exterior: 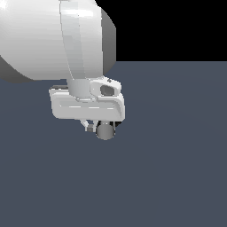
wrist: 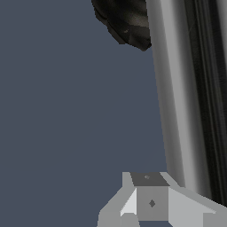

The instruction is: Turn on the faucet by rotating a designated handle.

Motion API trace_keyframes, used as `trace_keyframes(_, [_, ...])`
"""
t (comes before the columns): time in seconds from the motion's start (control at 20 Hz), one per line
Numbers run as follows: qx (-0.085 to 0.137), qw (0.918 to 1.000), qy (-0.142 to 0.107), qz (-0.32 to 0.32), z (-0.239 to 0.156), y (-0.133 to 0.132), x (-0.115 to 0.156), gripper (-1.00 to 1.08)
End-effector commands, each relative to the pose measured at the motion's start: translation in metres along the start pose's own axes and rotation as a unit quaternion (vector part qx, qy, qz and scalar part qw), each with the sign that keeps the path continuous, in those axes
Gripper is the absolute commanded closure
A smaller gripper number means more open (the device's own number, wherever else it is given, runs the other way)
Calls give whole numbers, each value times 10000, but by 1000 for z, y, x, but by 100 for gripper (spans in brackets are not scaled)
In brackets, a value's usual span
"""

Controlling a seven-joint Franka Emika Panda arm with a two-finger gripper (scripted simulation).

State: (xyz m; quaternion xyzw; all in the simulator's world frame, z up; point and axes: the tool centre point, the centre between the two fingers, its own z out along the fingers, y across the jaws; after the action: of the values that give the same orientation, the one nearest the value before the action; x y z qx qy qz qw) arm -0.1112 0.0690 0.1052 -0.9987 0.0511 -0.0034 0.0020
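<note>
In the exterior view the faucet is mostly hidden behind my white hand; only the flat round grey end of the handle (exterior: 105, 131) and a sliver of black beside it show beneath the hand. My gripper (exterior: 94, 128) hangs directly over it, with one small finger (exterior: 90, 129) showing just on the exterior view's left of the handle's end. The wrist view shows the handle (wrist: 177, 93) as a long shiny silver bar very close by, with the faucet's black ribbed base (wrist: 126, 22) at its far end. Grey finger parts (wrist: 150, 201) sit right beside the bar. The jaw gap is not visible.
A plain dark blue-grey floor (exterior: 177, 168) spreads around the faucet. The large white arm link (exterior: 48, 35) fills the upper part of the exterior view on its left.
</note>
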Motion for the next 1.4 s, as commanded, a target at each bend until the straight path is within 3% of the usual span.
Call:
trace_keyframes(0.0, [-19,9998,-34,208,5,32,4,108])
trace_keyframes(0.75, [-22,9998,-32,214,6,108,7,108])
trace_keyframes(0.8, [-22,9998,-32,214,6,108,7,108])
trace_keyframes(0.85, [-12,10000,40,73,0,90,11,108])
trace_keyframes(1.35, [-15,9999,23,106,1,123,41,108])
